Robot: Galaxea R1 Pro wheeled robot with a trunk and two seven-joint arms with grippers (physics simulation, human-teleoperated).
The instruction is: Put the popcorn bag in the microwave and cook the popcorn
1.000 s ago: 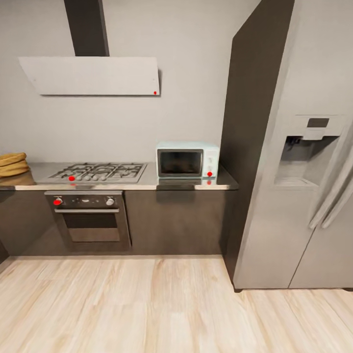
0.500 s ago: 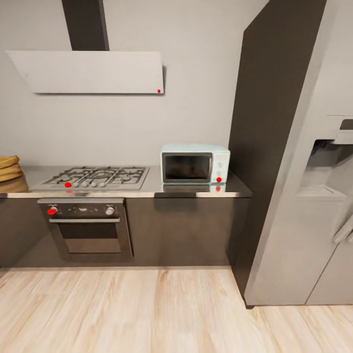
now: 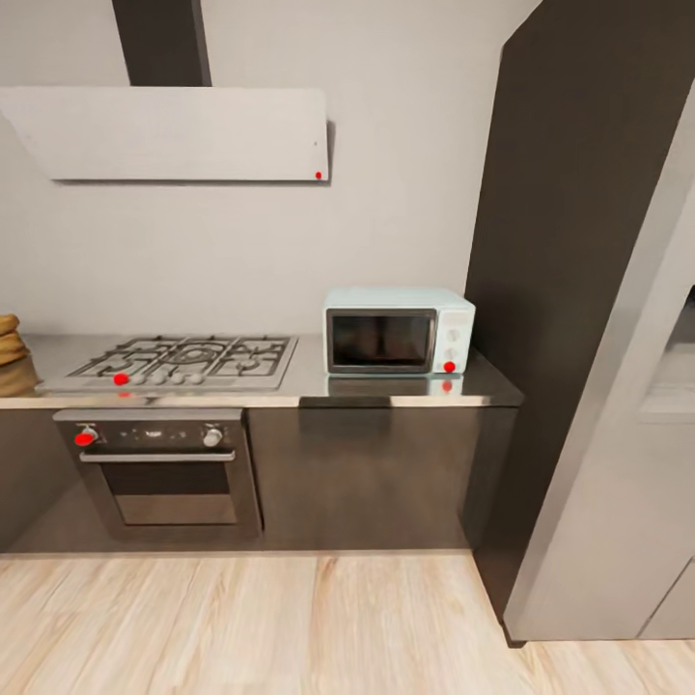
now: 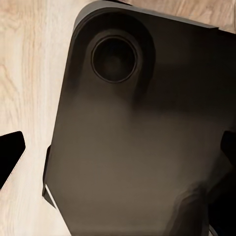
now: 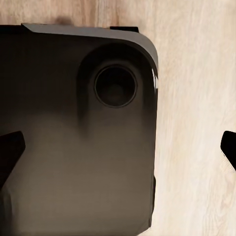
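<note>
The pale-blue microwave [image 3: 399, 330] stands shut at the right end of the grey countertop [image 3: 309, 384], its dark glass door facing me. At the far left of that worktop sits the tan popcorn bag [image 3: 9, 355], cut off by the picture's edge. In the left wrist view my left gripper [image 4: 118, 152] hangs open over the robot's dark base and the wooden floor, fingertips [image 4: 10, 153] wide apart. The right wrist view has my right gripper [image 5: 118, 152] open the same way, nothing between its fingertips [image 5: 9, 147].
A gas hob [image 3: 183, 359] lies in the worktop between bag and microwave, with a built-in oven [image 3: 164, 468] below and a hood [image 3: 174, 133] above. A tall dark panel and grey fridge [image 3: 618, 405] wall off the right side. Light wooden floor [image 3: 290, 627] lies in front.
The head view has come closer to the counter and shifted left: the microwave looks larger, the bag has slid to the left edge, and the fridge door is mostly out of frame.
</note>
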